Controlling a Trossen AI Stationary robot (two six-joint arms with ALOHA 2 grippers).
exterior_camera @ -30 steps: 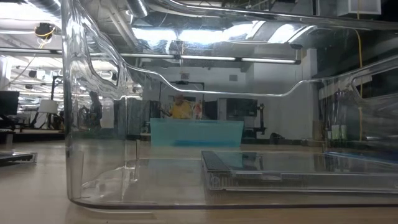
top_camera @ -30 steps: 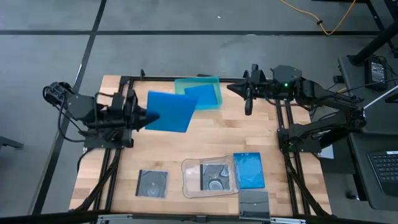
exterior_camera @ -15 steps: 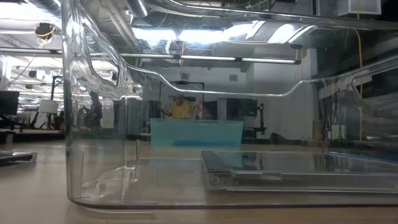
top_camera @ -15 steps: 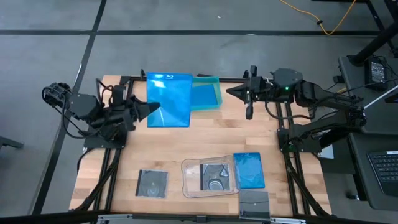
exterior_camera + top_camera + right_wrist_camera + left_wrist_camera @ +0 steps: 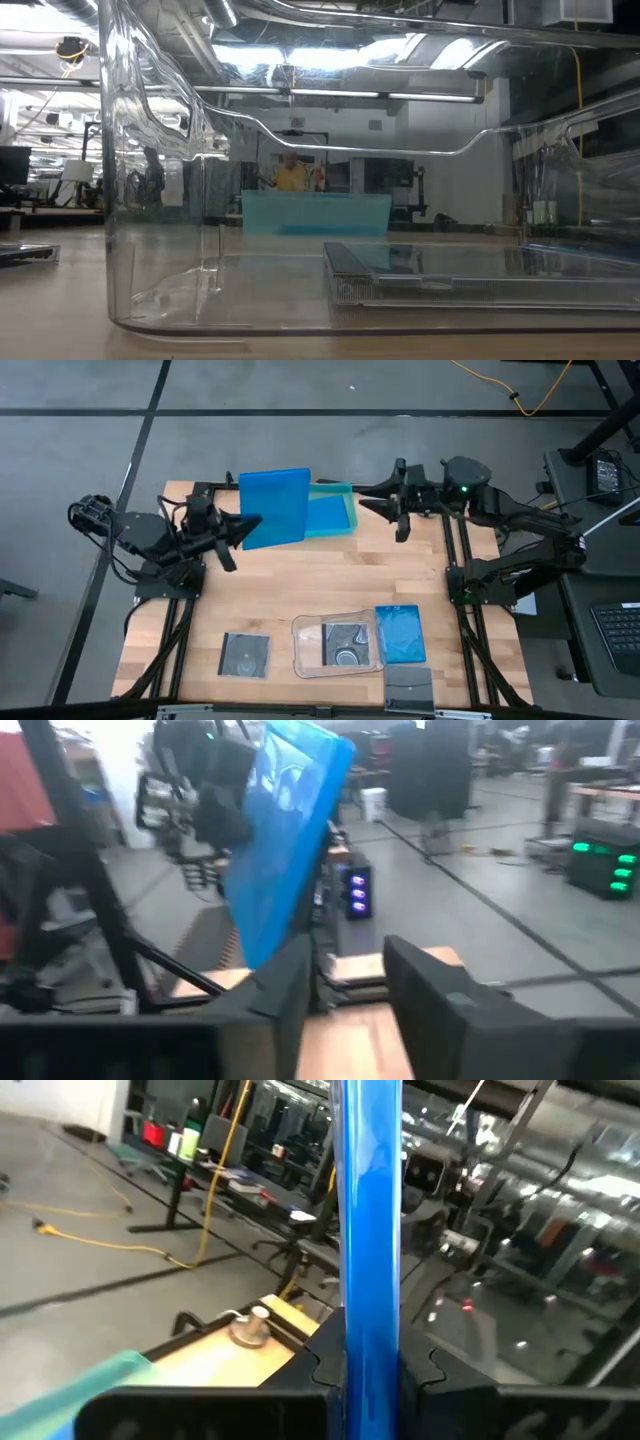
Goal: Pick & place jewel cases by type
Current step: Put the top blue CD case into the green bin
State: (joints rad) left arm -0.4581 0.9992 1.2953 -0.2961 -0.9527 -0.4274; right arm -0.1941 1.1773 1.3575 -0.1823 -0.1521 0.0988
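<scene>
My left gripper [image 5: 242, 528] is shut on a bright blue jewel case [image 5: 275, 508], which it holds in the air at the far left, beside the teal tray [image 5: 348, 500]. Another blue case [image 5: 326, 516] lies in that tray. My right gripper [image 5: 372, 502] hovers open at the tray's right side and points at the held case [image 5: 285, 840]. At the near edge, a dark square case [image 5: 245, 654] lies on the table. A second square case [image 5: 346, 643] lies in the clear tray [image 5: 300, 650], and a blue case [image 5: 401, 633] lies beside that tray. My left gripper pinches the blue case between its two fingers at the lower left corner [image 5: 252, 530]. In the left wrist view the case stands edge-on between the fingers [image 5: 370, 1350]. The fingers come about level from the table's left. The case is lifted clear and tipped up.
A grey flat piece [image 5: 408, 685] lies at the near edge, right of the clear tray. The clear tray's wall [image 5: 150, 200] fills the low view, with a person far off in the room behind. Bare wood [image 5: 330, 580] lies mid-table between the two trays.
My left gripper has kept the blue case at about the same height and carried it toward the far edge and the teal tray, turning it from a slanted lie to a steeper, more upright one. My right gripper has opened and shifted a little toward the held case.
</scene>
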